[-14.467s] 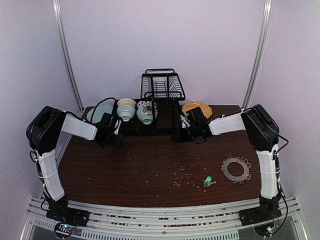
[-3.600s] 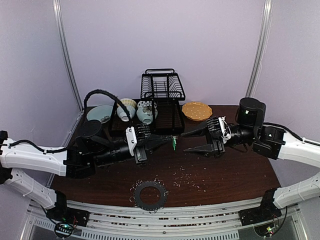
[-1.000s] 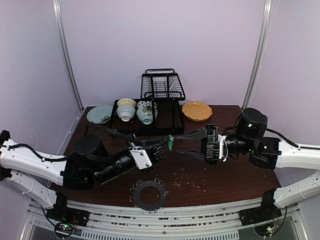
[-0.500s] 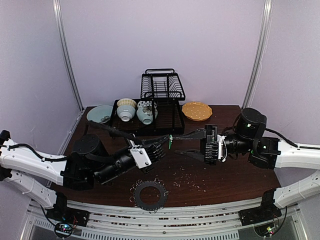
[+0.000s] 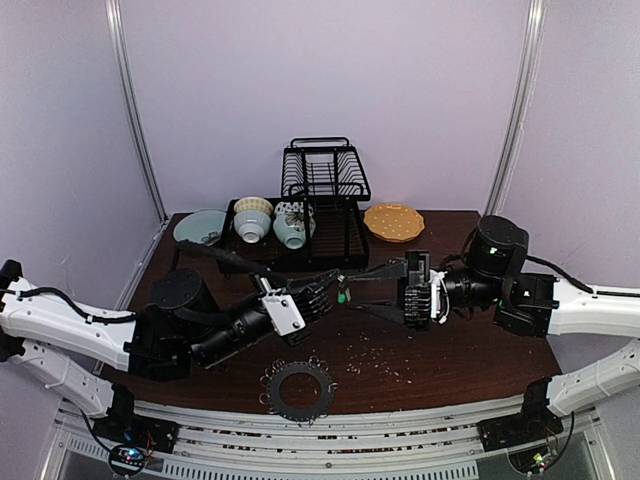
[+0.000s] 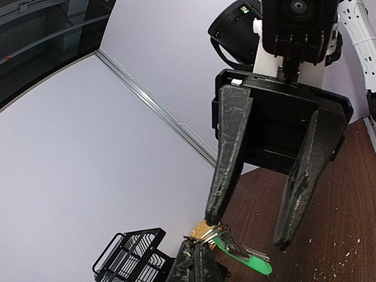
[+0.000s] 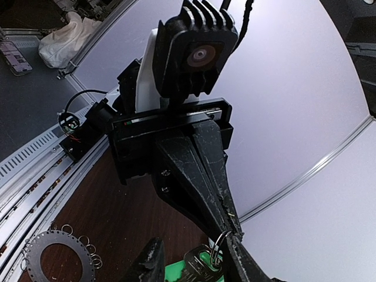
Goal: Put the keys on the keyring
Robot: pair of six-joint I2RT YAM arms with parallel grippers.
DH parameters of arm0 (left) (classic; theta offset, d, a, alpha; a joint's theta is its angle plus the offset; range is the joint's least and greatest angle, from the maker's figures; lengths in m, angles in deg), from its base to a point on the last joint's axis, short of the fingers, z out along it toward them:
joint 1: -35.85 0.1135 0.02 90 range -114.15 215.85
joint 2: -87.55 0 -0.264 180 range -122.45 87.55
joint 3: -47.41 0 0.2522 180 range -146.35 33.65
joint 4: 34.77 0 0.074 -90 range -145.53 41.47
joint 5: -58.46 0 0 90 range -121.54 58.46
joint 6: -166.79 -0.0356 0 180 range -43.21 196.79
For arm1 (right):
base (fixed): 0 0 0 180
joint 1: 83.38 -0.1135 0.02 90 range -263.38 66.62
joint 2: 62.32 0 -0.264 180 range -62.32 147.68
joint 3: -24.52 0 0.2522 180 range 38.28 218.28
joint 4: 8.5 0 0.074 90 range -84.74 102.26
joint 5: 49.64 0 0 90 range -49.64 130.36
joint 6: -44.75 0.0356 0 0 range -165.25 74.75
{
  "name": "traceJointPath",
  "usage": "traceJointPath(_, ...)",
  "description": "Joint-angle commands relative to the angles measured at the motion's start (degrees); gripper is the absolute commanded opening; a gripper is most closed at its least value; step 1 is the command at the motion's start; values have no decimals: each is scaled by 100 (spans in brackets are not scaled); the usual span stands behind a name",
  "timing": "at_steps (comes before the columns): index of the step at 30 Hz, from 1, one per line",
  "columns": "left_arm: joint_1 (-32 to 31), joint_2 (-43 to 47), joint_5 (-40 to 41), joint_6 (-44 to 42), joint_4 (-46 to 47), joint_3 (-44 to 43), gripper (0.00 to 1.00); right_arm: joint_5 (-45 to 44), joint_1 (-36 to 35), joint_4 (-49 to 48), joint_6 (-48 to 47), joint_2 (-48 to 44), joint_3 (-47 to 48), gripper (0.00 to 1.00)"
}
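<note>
Keyring (image 5: 297,391) lies flat on crumb-strewn brown table (image 5: 480,360).

Dark wood table (image 5: 475,352): keyring (image 5: 297,389) near front edge, pale specks (image 5: 375,355), likely crumbs; rack (image 5: 325,178), yellow plate (image 5: 393,221) behind.

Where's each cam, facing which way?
Top: high behind the robot, looking down on the table; left arm and right arm show.
Left wrist: looks along its own shut jaws, holding the green key, at the right jaws, open.
Right wrist: faces the left jaws head-on; own jaws at bottom edge.
Shared: both wrists see that key; top and right wrist see the keyring.
</note>
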Motion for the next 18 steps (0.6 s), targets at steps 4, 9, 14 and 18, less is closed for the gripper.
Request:
traceJointPath(4,-41,34,-93,24,445,12,0,-725,212,-547,1407,-211,96,36)
traceJointPath(9,-36,135,-229,-31,305,48,0,-511,369,166,1950,-381,432,40)
traceJointPath(14,-35,150,-305,38,191,11,0,-309,354,459,2003,-374,511,36)
traceJointPath(18,-35,148,-353,153,208,-18,0,176,250,562,1666,-353,469,41)
